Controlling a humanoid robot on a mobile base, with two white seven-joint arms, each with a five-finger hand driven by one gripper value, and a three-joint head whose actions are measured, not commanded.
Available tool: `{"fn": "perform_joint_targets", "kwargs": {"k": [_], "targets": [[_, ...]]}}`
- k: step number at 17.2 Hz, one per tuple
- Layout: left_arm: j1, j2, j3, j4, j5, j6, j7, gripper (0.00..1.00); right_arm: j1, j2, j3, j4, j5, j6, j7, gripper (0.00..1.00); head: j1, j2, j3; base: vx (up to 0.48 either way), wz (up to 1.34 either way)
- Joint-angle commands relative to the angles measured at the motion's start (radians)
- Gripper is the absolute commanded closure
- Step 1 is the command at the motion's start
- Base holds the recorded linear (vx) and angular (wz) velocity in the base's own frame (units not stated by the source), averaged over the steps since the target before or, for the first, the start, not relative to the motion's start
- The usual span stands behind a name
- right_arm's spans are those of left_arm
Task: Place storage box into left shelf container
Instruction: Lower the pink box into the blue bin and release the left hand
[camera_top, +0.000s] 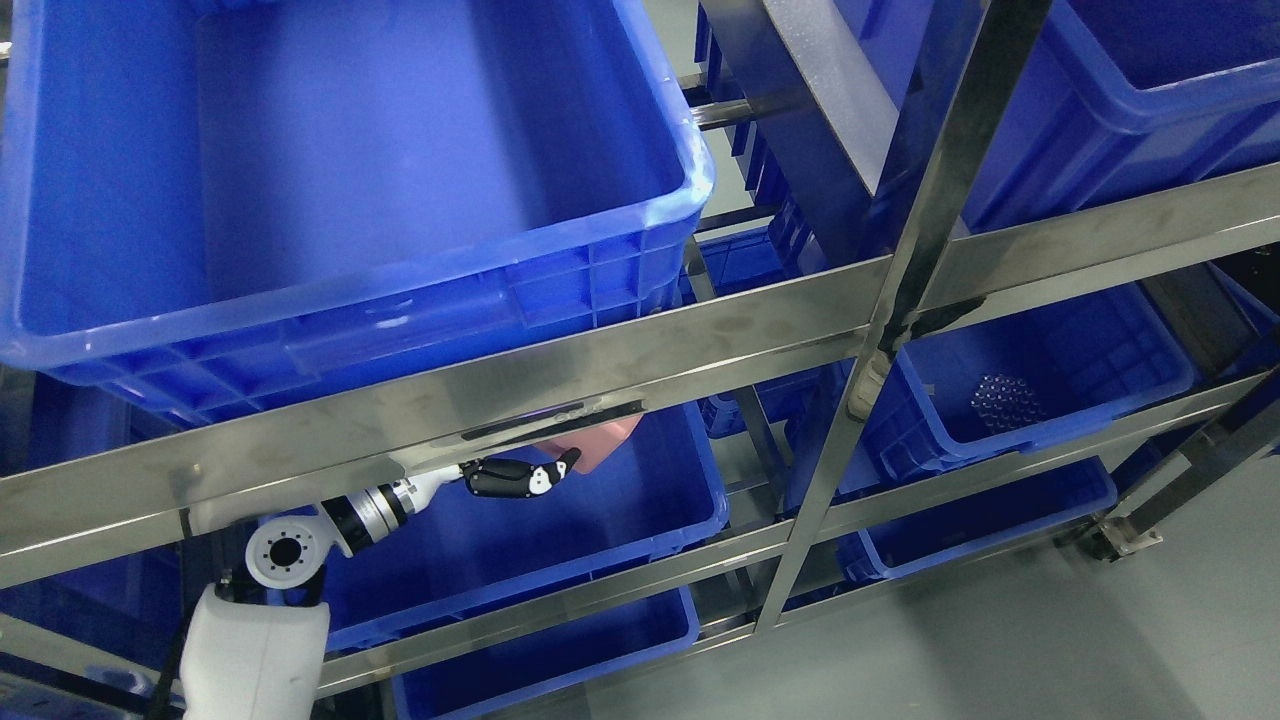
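Storage box (608, 443): pink/salmon, only a corner showing, at about 6 o'clock of frame centre, tucked just under the steel shelf rail (620, 360), which hides most of it. It sits above the interior of the middle-tier blue container (640, 500) in the left bay, near that bin's back-right region; can't tell if it's touching the floor of the bin or hanging above it. Left hand (525, 478), dark fingers, comes in from 7 o'clock via the white forearm (255, 660) and silver wrist; fingers are curled against the box's near edge and look clamped on it, though the contact is small and partly masked by the rail, so treat that as probable, not certain. Right hand not visible anywhere. Judged step: placement phase, box already inside the bin's opening, release not yet done. Next move calls for lowering until the box rests flat on the bin floor, then opening the fingers and backing the arm out toward 7 o'clock along the same line. Clearance is the issue: the rail runs right over wrist and box, so any lift on the way out risks a knock against steel. Outward: large empty blue bin (300, 180) on the tier above at 10 o'clock, another blue bin (1050, 370) in the right bay at 3 o'clock with a small dark cluster of parts (1005, 402) inside, vertical steel post (900, 290) splitting the two bays, grey floor (1000, 650) at 5 o'clock.
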Motion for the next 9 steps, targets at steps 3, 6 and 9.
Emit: {"fn": "perform_joint_targets", "kwargs": {"k": [3,6,9], "targets": [[-0.043,0.048,0.069,0.112,-0.189,-0.029,-0.032,0.80,0.012,-0.017,-0.005,-0.017,0.002,0.000,0.000,0.00,0.0000,0.000,0.000,-0.008,0.03],[-0.037,0.034,0.067,0.112,-0.188,-0.029,-0.032,0.50,0.012,-0.017,-0.005,-0.017,0.002,0.000,0.000,0.00,0.0000,0.000,0.000,-0.001,0.00],[-0.036,0.005,0.077,0.109,-0.180,-0.029,-0.023,0.29,0.012,-0.017,-0.005,-0.017,0.002,0.000,0.000,0.00,0.0000,0.000,0.000,0.000,0.00]]}}
